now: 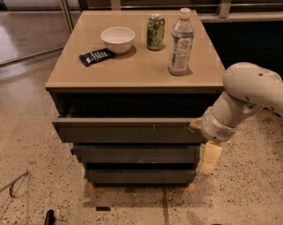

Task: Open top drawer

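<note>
The top drawer [127,129] is the widest dark grey front, with pale scratch marks right of centre. It stands pulled partly out from under the tan cabinet top [137,71], with a dark gap behind its front. My gripper [203,139], on the white arm [254,90], is at the drawer's right end, touching the front panel's right edge. Two narrower dark grey drawer fronts [137,153] sit below it, pushed further in.
On the cabinet top stand a white bowl [118,39], a green can [155,32], a clear water bottle [181,43] and a dark snack packet [96,56]. Speckled floor lies all around. A dark wall panel [254,41] is behind the arm at right.
</note>
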Controlling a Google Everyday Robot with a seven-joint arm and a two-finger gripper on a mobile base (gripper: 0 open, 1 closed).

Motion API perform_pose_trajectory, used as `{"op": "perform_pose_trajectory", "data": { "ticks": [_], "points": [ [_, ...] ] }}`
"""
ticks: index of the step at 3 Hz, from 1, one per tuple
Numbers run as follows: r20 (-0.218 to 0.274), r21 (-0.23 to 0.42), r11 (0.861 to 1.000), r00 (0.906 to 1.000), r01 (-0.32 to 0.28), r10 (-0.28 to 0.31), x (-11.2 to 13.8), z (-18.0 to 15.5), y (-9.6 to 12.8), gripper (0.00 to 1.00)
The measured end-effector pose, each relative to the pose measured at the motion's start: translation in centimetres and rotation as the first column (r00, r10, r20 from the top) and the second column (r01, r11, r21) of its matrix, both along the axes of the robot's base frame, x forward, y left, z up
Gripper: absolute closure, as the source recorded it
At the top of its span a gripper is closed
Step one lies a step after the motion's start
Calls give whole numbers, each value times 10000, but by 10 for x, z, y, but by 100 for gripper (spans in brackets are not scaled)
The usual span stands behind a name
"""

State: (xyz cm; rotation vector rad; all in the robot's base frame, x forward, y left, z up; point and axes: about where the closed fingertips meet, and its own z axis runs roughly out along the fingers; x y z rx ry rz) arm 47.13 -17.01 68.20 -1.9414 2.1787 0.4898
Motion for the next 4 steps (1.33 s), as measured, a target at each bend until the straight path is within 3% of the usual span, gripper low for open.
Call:
{"op": "perform_pose_trajectory", "data": {
  "ticks": [1,2,3,4],
  "points": [
    [160,118,9999,9998,66,-68,-12,15,1,0],
    [919,112,9999,9957,105,-115,-13,33,6,0],
    [1997,100,9999,9797,141,-158,0,44,13,0],
    [2643,145,9997,9642,189,-221,18,38,20,0]
  ]
}}
